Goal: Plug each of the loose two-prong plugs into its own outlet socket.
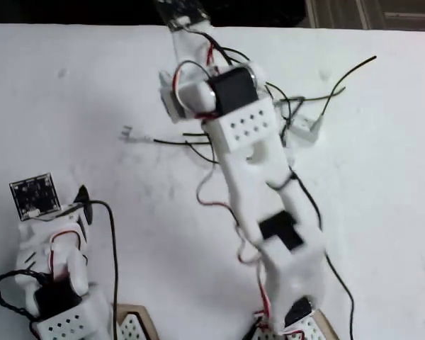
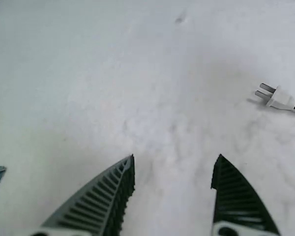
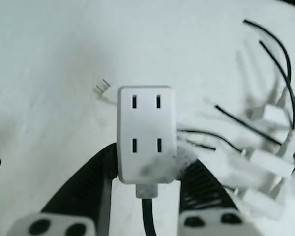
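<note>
Right gripper (image 3: 148, 164) clenched on white outlet block (image 3: 146, 123), 12 o'clock on table (image 1: 382, 212). Left gripper (image 2: 174, 162) released, 8 o'clock. Loose plug (image 1: 127, 133) at 10 o'clock, apart from both.

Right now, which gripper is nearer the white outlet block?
Right. The right gripper grips the white outlet block by its sides. The left gripper hangs open over the table, off the block, a loose two-prong plug ahead of it.
</note>
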Robot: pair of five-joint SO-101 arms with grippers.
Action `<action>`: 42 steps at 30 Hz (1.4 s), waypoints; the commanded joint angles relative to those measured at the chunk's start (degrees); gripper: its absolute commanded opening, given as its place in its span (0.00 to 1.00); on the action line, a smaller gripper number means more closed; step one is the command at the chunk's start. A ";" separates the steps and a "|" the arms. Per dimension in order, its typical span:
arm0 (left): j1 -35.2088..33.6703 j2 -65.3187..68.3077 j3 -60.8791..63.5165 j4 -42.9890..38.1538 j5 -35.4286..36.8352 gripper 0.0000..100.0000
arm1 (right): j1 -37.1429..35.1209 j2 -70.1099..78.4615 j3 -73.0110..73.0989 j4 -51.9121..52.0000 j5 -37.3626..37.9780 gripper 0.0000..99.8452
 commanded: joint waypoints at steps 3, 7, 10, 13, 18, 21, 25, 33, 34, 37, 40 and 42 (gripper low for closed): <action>-0.22 -0.57 -0.26 -0.97 -0.44 0.26 | -0.48 -19.74 25.93 -2.68 -12.22 0.02; -0.22 -0.57 -0.26 -0.97 -0.44 0.26 | -0.48 -26.77 42.90 -6.90 -22.95 0.02; -0.22 -0.57 -0.26 -0.97 -0.44 0.26 | -0.48 -30.29 55.21 -12.26 -28.22 0.02; -0.22 -0.57 -0.26 -0.97 -0.44 0.26 | -0.48 -32.31 66.11 -20.00 -30.95 0.02; -0.22 -0.57 -0.26 -0.97 -0.44 0.26 | -0.48 -32.57 79.47 -34.77 -31.38 0.02; -0.22 -0.57 -0.26 -0.97 -0.44 0.26 | -0.84 -32.57 85.98 -41.27 -29.80 0.02; -0.13 -0.57 -0.26 -0.97 -0.44 0.26 | -3.03 -32.57 90.11 -41.80 -25.23 0.13; 1.89 -0.57 0.44 -1.23 -0.53 0.26 | -4.44 -36.44 89.58 -37.67 -24.79 0.13; 1.89 -0.57 0.44 -1.23 -0.53 0.26 | -4.44 -37.85 89.49 -36.79 -24.79 0.13; 1.89 -0.57 0.44 -1.23 -0.53 0.26 | -4.53 -43.56 88.53 -33.45 -24.79 0.12; 1.89 -0.57 0.44 -1.23 -0.53 0.26 | -4.70 -48.84 87.38 -31.78 -22.51 0.13; 1.89 -0.57 0.44 -1.23 -0.53 0.26 | -5.49 -50.07 87.47 -32.04 -19.25 0.17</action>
